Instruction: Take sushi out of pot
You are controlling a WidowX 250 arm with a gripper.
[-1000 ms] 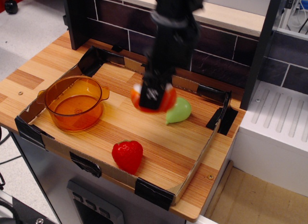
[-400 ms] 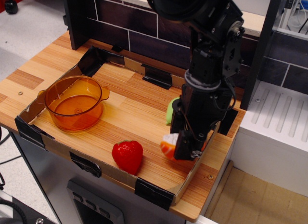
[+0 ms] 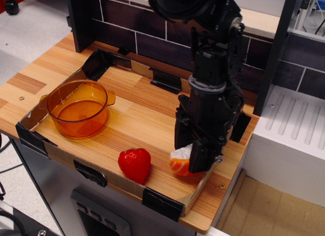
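Note:
The sushi (image 3: 181, 162), orange with a white rice layer, is at the front right of the wooden board, down at the board's surface. My gripper (image 3: 191, 157) points down and is shut on the sushi, with dark fingers (image 3: 202, 157) on either side of it. The amber pot (image 3: 78, 109) stands at the left of the board, far from the gripper, with nothing visible inside it.
A red strawberry (image 3: 134, 164) lies at the front edge, left of the sushi. A low cardboard rim with black tape corners (image 3: 162, 203) frames the board. A dark tiled wall (image 3: 132, 23) stands behind. The arm hides the back right corner.
My gripper carried the sushi from mid-air over the middle of the board to the front right and lowered it to the surface. The green pear is now hidden behind the arm.

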